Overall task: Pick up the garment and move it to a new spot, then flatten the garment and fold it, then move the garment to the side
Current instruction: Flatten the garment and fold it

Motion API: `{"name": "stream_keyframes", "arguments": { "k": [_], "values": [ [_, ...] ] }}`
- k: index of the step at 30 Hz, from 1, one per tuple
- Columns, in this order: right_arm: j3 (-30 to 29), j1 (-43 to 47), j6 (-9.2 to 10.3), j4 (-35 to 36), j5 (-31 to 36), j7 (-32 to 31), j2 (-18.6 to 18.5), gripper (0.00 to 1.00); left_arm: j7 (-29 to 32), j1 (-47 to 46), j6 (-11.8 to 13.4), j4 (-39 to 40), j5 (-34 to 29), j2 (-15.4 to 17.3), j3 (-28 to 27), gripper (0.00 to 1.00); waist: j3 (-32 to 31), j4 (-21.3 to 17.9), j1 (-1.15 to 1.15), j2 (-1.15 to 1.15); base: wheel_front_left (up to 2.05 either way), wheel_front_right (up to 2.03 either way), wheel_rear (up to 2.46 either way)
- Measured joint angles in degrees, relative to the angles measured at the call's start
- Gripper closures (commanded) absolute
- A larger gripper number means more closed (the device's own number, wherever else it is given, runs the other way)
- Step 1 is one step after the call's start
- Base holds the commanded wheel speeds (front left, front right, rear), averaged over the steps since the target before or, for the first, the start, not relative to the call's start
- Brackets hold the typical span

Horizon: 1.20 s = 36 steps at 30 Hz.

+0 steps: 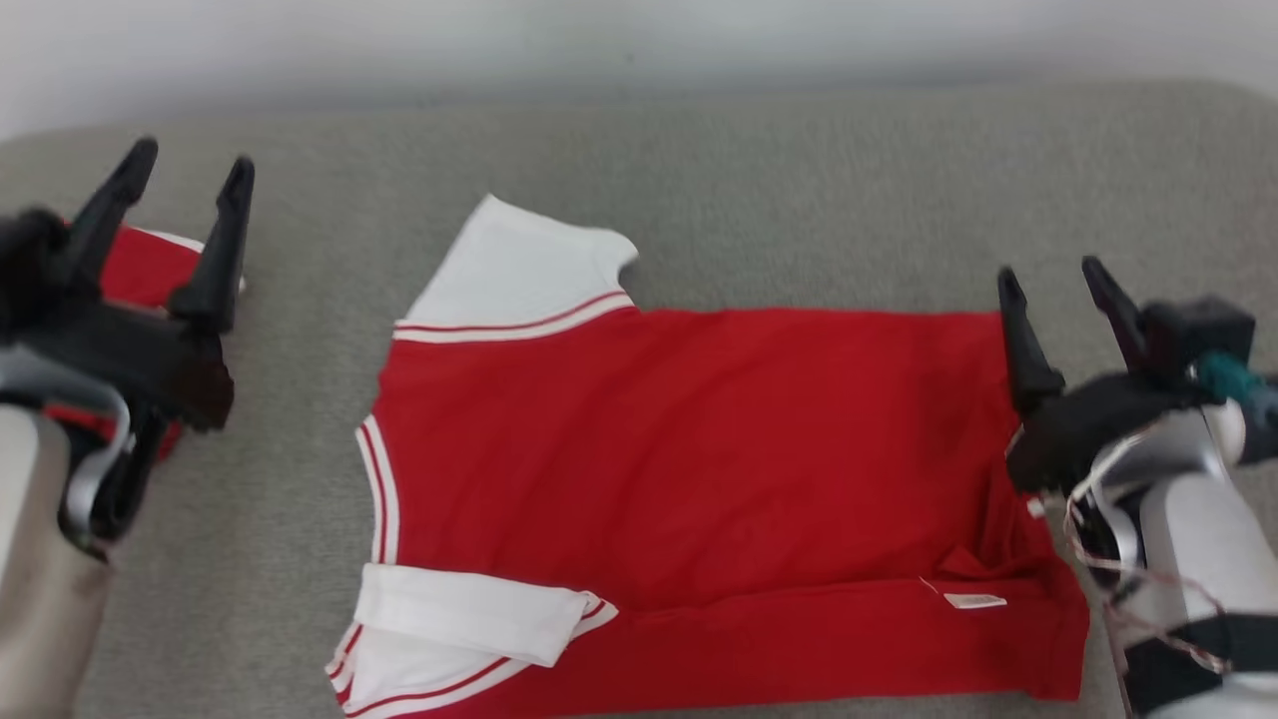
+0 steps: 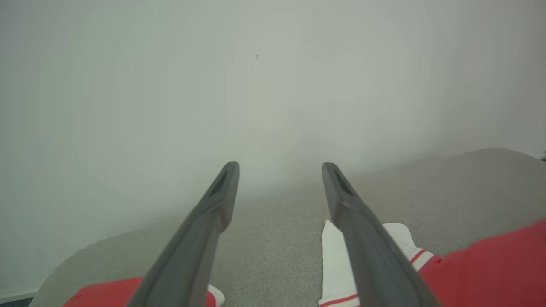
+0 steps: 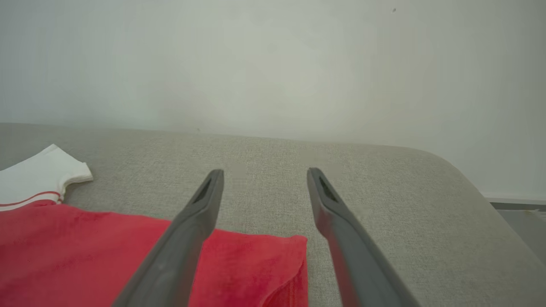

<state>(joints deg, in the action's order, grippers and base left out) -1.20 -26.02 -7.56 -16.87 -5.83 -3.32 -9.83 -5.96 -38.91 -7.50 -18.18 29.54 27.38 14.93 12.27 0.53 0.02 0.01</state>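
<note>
1. Work surface: a grey fabric pad (image 1: 799,170) ran up to a pale wall (image 1: 599,40) on the far side.

2. Garment position: the garment (image 1: 699,459), red with white sleeves, lay spread on the middle of the pad, its neck end to the left and its hem to the right. The far sleeve (image 1: 519,270) lay flat, pointing away to the far left. The near sleeve (image 1: 469,614) was folded back over the red body at the near left corner. A small white label (image 1: 973,600) showed close to the hem on the near side.

3. My left gripper (image 1: 194,160): jaws spread fully apart, with nothing between them. It stood at the far left, well apart from the garment, in front of a second red cloth (image 1: 140,265) with a white edge.

4. My right gripper (image 1: 1048,270): jaws spread fully apart, with nothing between them. It stood at the right end of the garment; its left finger (image 1: 1018,350) overlapped the far corner of the hem. I could not tell whether that finger touched the cloth.
</note>
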Motion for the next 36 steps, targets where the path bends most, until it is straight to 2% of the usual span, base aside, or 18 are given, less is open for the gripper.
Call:
{"name": "stream_keyframes", "arguments": {
  "k": [5,7,8,13,21,28,36],
  "values": [
    [0.4,-6.3,0.0,-5.2,0.2,-2.4,0.0,0.0,3.4,-7.4,0.0,-4.5,5.5,2.9,6.1,0.0,4.4,-1.5,0.01,0.01,0.0,0.0,0.0],
    [0.9,-8.7,0.0,-7.3,0.2,-3.6,0.3,0.0,5.1,-10.8,0.0,-6.9,7.7,4.4,9.4,0.0,6.4,-2.3,0.01,0.01,0.0,0.0,0.0],
    [1.7,-10.8,0.0,-9.5,0.2,-4.9,0.6,0.0,6.9,-13.5,0.0,-8.9,10.0,5.7,12.8,0.0,8.1,-3.2,0.01,0.01,0.0,0.0,0.0],
    [4.0,-14.7,0.0,-13.2,-1.3,-6.8,1.7,0.0,10.0,-18.4,0.0,-13.1,14.4,7.9,20.4,0.0,10.8,-6.3,0.01,0.01,0.0,0.0,0.0],
    [6.9,-18.8,0.0,-17.5,-3.5,-8.9,2.2,0.0,12.4,-25.1,0.0,-19.4,19.2,9.3,28.6,0.0,13.0,-10.6,-0.01,0.0,0.0,0.0,0.0],
    [8.5,-21.4,0.0,-20.4,-3.8,-8.9,3.7,0.0,13.8,-28.5,0.0,-24.5,22.2,9.1,33.6,0.0,15.1,-12.3,-0.01,0.0,0.0,0.0,0.0],
    [10.2,-23.7,0.0,-22.8,-4.3,-8.8,4.3,0.0,13.8,-31.8,0.0,-25.9,24.5,8.9,39.2,0.0,16.2,-13.6,-0.02,-0.01,0.0,0.0,0.0]
  ]
}}
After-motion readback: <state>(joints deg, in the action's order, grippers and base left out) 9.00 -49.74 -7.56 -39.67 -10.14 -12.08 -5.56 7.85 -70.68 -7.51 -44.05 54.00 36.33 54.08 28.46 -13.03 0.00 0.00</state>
